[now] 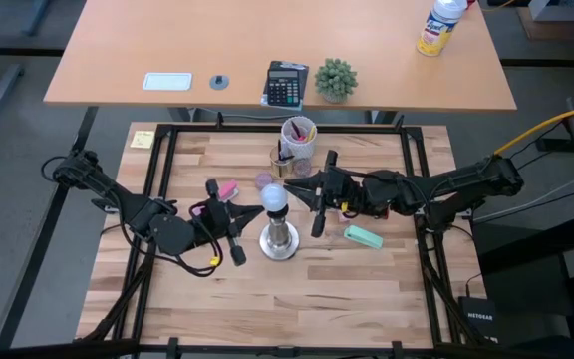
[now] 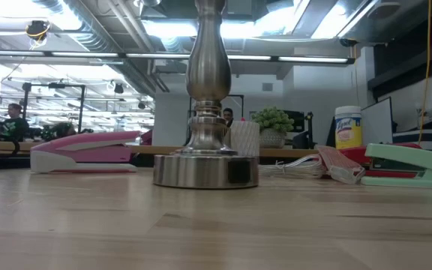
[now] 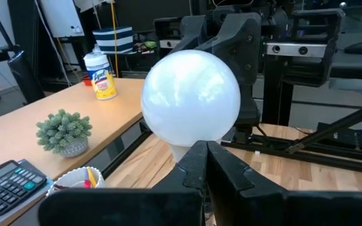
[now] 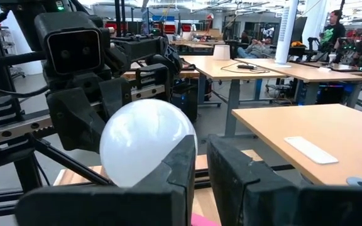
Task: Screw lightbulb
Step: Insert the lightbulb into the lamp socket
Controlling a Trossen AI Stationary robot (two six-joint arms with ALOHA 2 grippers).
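Left arm: stretched high over the table from the left edge, wrist turned toward the centre.
Left gripper (image 1: 254,212): fingers (image 3: 222,164) pressed together, nothing held.
Right arm: reached in from the right edge, held level.
Right gripper (image 1: 294,190): fingers (image 4: 182,160) set narrowly apart.

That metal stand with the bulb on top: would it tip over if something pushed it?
Probably not easily: the stand has a broad round foot resting flat on the table and looks like solid metal, so likely heavy. A push high up at the bulb would tip it soonest.
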